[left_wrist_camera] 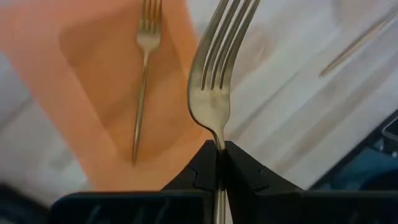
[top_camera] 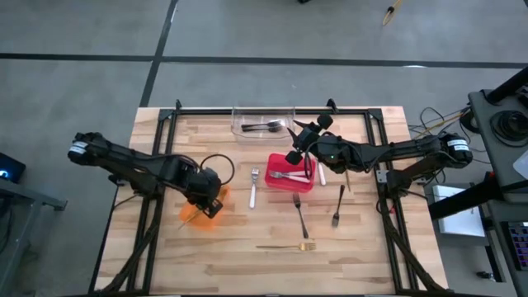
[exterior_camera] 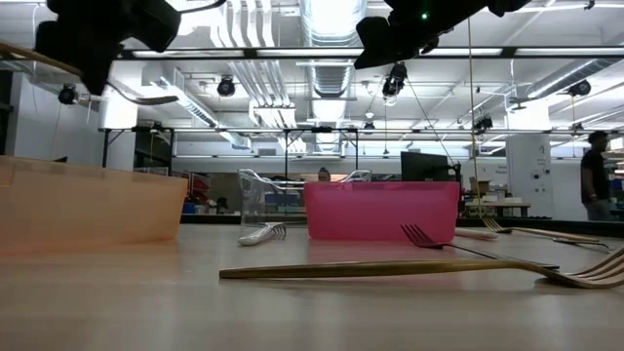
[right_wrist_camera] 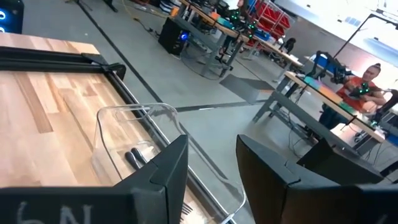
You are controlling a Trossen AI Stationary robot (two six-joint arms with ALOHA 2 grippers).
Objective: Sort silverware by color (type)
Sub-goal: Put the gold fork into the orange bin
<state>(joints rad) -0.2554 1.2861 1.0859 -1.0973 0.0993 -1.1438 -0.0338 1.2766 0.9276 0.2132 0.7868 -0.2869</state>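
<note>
Left end effector clamps a gold fork over the orange bin to drop it with its match; right end effector, jaws apart and empty, hovers above the red bin.

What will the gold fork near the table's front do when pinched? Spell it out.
The gold fork looks like thin metal, so probably stiff and light. It lies flat on the table, so a pincer may slip on the slim, shiny handle. It will likely slide, not roll.
</note>
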